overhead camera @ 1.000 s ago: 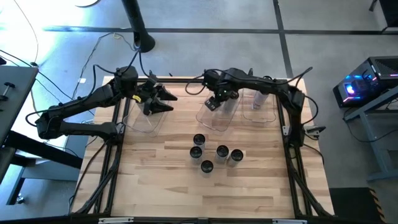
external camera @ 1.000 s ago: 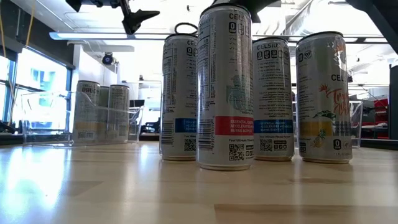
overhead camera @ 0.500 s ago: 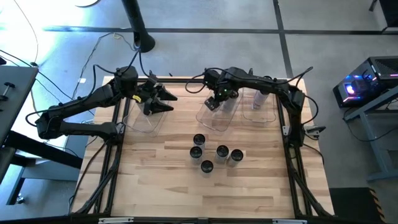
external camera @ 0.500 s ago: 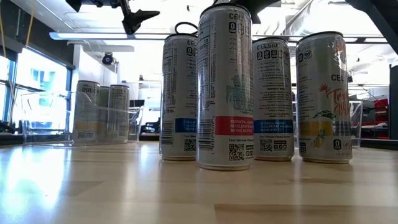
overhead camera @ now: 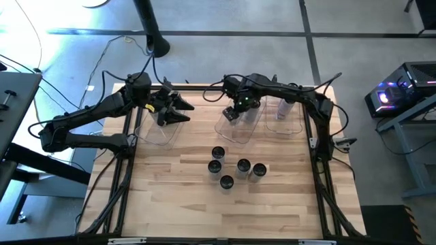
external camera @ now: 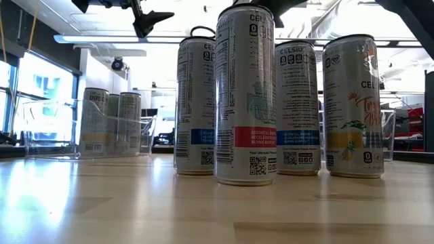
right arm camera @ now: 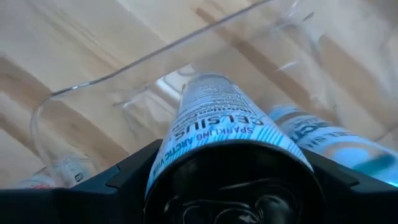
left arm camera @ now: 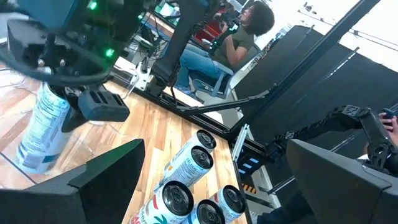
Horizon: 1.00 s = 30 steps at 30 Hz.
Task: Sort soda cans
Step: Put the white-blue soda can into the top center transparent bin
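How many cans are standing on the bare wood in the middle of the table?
5 soda cans, clustered in front of the clear bins. More cans sit inside the bins, uncounted.

Pale wooden plank table (overhead camera: 170, 204): five slim silver-sided soda cans (overhead camera: 226, 181) stand clustered near its middle, and three clear rectangular plastic bins (overhead camera: 240, 128) sit along the far edge (more cans inside them).
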### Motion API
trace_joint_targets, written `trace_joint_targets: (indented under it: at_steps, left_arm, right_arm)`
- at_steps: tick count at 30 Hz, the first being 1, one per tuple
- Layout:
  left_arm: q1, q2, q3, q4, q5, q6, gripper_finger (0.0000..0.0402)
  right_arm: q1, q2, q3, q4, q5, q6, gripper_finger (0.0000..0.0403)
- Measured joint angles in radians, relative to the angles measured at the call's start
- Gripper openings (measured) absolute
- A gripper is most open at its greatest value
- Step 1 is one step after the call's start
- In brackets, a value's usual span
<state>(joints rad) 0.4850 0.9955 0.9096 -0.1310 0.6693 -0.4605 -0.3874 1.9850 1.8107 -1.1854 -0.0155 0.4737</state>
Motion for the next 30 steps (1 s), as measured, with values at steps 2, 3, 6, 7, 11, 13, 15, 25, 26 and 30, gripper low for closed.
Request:
trace_joint_targets:
  at_steps: [2, 3, 6, 7, 11, 13, 15, 25, 26, 30]
  left_arm:
    - [0.0, 0.0, 0.0, 0.0, 0.0, 0.0, 0.0385]
    - [0.0, 0.0, 0.0, 0.0, 0.0, 0.0, 0.0385]
    - [0.0, 0.0, 0.0, 0.0, 0.0, 0.0, 0.0385]
    - [0.0, 0.0, 0.0, 0.0, 0.0, 0.0, 0.0385]
    - [0.0, 0.0, 0.0, -0.004, 0.0, 0.0, 0.0385]
    - [0.0, 0.0, 0.0, -0.005, 0.0, 0.0, 0.0385]
    - [0.0, 0.0, 0.0, -0.006, 0.001, 0.0, 0.0385]
    - [0.0, 0.0, 0.0, -0.006, 0.0, 0.0, 0.0385]
    - [0.0, 0.0, 0.0, -0.006, 0.001, 0.003, 0.0385]
    - [0.0, 0.0, 0.0, -0.006, 0.0, 0.025, 0.0385]
  right_arm:
    - [0.001, 0.021, 0.0, 0.0, -0.008, 0.003, 0.0281]
    - [0.001, 0.032, -0.001, 0.001, -0.007, -0.002, 0.0281]
    - [0.001, 0.039, 0.0, 0.015, -0.008, -0.001, 0.0281]
    - [0.001, 0.041, 0.0, 0.018, -0.004, 0.003, 0.0281]
    - [0.002, 0.042, -0.001, 0.024, 0.051, 0.025, 0.0282]
    - [0.001, 0.042, -0.001, 0.026, 0.051, 0.023, 0.0282]
    - [0.001, 0.042, -0.001, 0.026, 0.049, 0.019, 0.0282]
    - [0.001, 0.042, -0.001, 0.024, 0.023, -0.029, 0.0282]
    - [0.001, 0.042, -0.001, 0.024, 0.022, -0.032, 0.0282]
    - [0.001, 0.042, -0.001, 0.021, 0.013, -0.063, 0.0282]
